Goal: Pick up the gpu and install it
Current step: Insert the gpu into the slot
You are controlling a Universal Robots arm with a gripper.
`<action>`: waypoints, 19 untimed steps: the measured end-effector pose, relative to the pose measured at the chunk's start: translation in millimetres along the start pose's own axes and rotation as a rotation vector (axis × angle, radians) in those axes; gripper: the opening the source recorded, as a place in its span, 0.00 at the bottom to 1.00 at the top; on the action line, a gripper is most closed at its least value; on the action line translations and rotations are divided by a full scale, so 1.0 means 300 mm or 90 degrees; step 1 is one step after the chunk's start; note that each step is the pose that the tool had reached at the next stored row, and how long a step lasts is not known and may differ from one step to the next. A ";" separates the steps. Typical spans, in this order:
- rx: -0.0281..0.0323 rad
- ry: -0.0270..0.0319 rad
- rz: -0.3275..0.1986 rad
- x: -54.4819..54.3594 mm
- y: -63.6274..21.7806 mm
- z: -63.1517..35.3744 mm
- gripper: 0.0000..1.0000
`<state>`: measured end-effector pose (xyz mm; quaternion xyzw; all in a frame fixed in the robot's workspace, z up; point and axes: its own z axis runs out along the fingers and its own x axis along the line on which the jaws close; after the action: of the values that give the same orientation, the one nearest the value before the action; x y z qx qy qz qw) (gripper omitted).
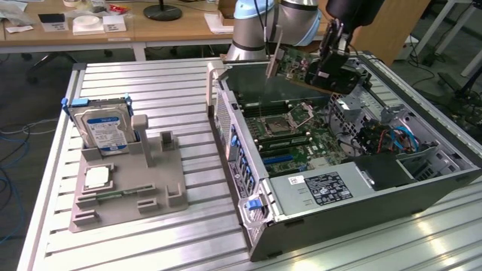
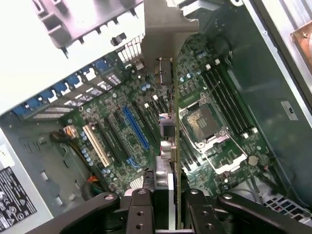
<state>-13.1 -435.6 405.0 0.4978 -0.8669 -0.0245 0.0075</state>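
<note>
One gripper (image 1: 322, 69) is clamped on the gpu (image 1: 290, 61) and holds it tilted in the air above the far end of the open case (image 1: 339, 220), clear of the motherboard (image 1: 297, 144). From the wrist, the card hangs edge-on between the fingers (image 2: 139, 209), over the board and between the blue slot (image 2: 135, 127) and the socket (image 2: 202, 119). At the exterior view's left, a hard drive (image 1: 101, 127) stands in a grey tray (image 1: 135, 192).

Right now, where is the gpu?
In the exterior view the gpu hangs in the air, clamped in the gripper. It is above the open computer case on the exterior view's right, over the motherboard.
</note>
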 end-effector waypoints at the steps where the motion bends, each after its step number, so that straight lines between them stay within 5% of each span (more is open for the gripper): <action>1: 0.0035 -0.0021 -0.006 0.000 0.000 0.002 0.28; 19: 0.0027 0.0059 -0.204 0.001 -0.004 0.071 0.28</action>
<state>-13.1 -435.6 383.5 0.6297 -0.7765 -0.0212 0.0064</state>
